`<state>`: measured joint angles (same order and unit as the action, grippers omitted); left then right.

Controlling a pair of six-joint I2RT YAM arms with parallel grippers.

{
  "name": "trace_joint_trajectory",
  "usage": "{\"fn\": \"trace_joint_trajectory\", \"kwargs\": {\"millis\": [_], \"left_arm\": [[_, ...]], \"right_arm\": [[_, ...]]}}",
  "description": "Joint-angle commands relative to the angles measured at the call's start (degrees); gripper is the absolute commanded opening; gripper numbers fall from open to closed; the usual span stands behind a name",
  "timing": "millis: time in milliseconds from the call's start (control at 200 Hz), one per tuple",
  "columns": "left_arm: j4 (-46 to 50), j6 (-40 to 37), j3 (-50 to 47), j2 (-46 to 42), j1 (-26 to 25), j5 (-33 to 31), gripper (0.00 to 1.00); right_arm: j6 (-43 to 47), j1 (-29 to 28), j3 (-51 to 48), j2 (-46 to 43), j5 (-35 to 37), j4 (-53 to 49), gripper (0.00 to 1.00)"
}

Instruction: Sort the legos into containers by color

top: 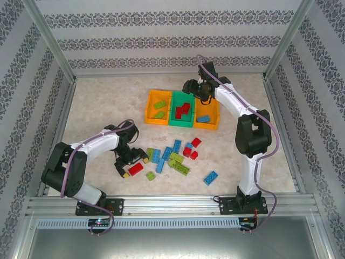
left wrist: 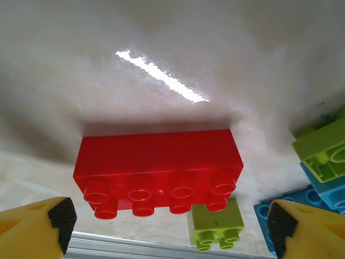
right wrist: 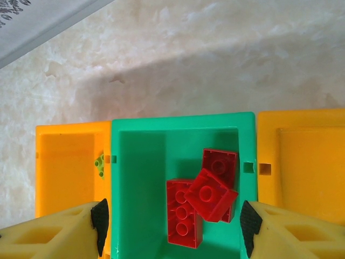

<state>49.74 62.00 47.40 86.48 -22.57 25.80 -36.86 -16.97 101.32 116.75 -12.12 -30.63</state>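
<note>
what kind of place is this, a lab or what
Probably a lab robot cell: a marble-patterned tabletop boxed in by aluminium frame posts and patterned wall panels, with white robot arms bolted to a metal rail.

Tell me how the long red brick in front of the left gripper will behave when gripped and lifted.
The red brick looks like rigid moulded plastic, so it probably won't flex. Its glossy sides may slip a little in the left gripper. Boxy and flat-faced, it should slide rather than roll if pushed.

Reaches low with the left gripper (top: 131, 162), jaws spread wide. Hovers with the right gripper (top: 202, 89), jaws parted, empty.
</note>
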Motion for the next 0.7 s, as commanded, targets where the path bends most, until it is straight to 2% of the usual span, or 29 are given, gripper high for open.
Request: {"fn": "trace_joint_trajectory", "kwargs": {"millis": [0,375,505,694], "left_arm": [[-0.6,0.5,-0.4,0.1,-0.7,-1.4,0.93],[-3.2,0.0,-1.9,1.5,-0.7,-4.9,0.85],[-4.7,-0.5,-1.2,2.8,-0.7,-6.5,0.77],[-4.6,-1.4,-0.9,3.2,-0.7,-8.5,0.73]], "right_arm": [[1.0,0.8,1.4,0.1,-0.6,-0.9,0.69],[0.1,0.7,0.1,-1.2,0.1,-0.8,0.68],[0.1,0.5,0.4,-1.0,-0.2,-1.2,0.68],[0.4,0.3,0.0,-1.3,0.3,-1.9,0.69]]}}
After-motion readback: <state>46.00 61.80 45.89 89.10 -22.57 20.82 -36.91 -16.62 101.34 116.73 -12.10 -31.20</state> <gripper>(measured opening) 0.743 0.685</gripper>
